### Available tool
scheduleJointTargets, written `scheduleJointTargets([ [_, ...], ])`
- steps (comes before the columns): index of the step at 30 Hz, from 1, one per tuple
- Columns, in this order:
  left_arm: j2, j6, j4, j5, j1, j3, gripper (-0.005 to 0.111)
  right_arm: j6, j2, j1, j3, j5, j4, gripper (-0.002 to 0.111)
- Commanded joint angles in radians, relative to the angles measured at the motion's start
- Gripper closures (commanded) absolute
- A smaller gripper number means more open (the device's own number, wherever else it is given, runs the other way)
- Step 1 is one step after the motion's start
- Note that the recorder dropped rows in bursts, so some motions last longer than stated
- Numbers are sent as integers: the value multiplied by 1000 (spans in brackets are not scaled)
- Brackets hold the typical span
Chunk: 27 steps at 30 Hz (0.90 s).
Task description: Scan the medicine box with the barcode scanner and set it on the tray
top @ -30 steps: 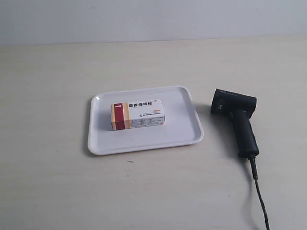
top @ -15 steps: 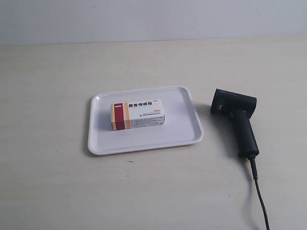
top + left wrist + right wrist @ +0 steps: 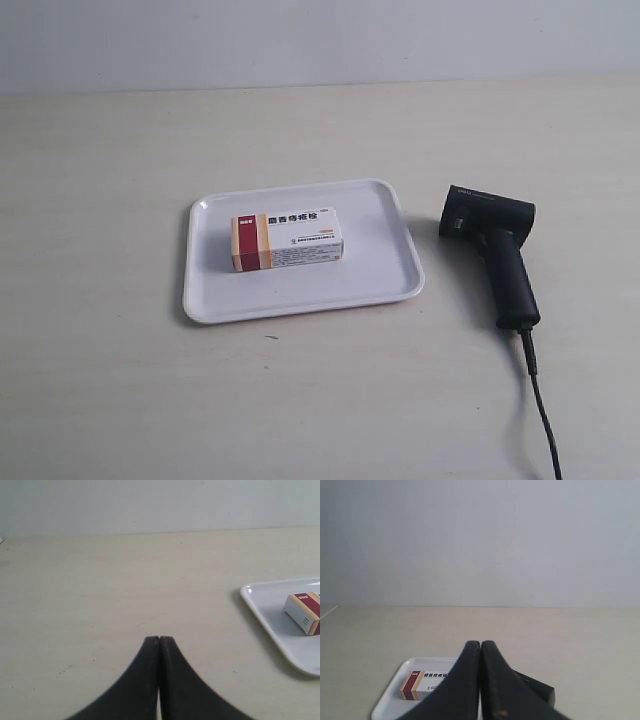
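Observation:
The white medicine box (image 3: 287, 240) with its red and orange end lies flat inside the white tray (image 3: 395, 280). The black barcode scanner (image 3: 495, 245) rests on the table beside the tray, its cable (image 3: 540, 400) trailing toward the near edge. No arm shows in the exterior view. My left gripper (image 3: 159, 639) is shut and holds nothing, with the tray (image 3: 260, 610) and the box (image 3: 304, 611) off to one side. My right gripper (image 3: 480, 643) is shut too, empty, hiding part of the box (image 3: 420, 685), tray (image 3: 385, 707) and scanner (image 3: 537, 687).
The pale wooden table (image 3: 120, 150) spreads around the tray, and a plain light wall (image 3: 320, 40) stands behind it. The scanner cable runs off the bottom of the exterior view.

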Motion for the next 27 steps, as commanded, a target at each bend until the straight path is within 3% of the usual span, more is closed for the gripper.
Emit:
scheduleJointTargets([
  [1, -6, -8, 3, -6, -6, 4, 107, -8, -1, -3, 1, -7, 3, 108],
  [6, -6, -8, 3, -6, -6, 4, 107, -28, -1, -11, 4, -44, -77, 108],
  [11, -6, -8, 3, -6, -6, 4, 107, -28, -1, -144, 68, -223, -185, 108],
  [18, -6, -8, 3, -6, -6, 4, 107, -35, -52, -331, 333, -433, -229, 108],
  [23, -6, -8, 3, -6, -6, 4, 107, -35, -142, -342, 563, -615, -235, 108],
  [27, -6, -8, 3, -6, -6, 4, 107, -23, -204, -342, 665, -642, -229, 108],
])
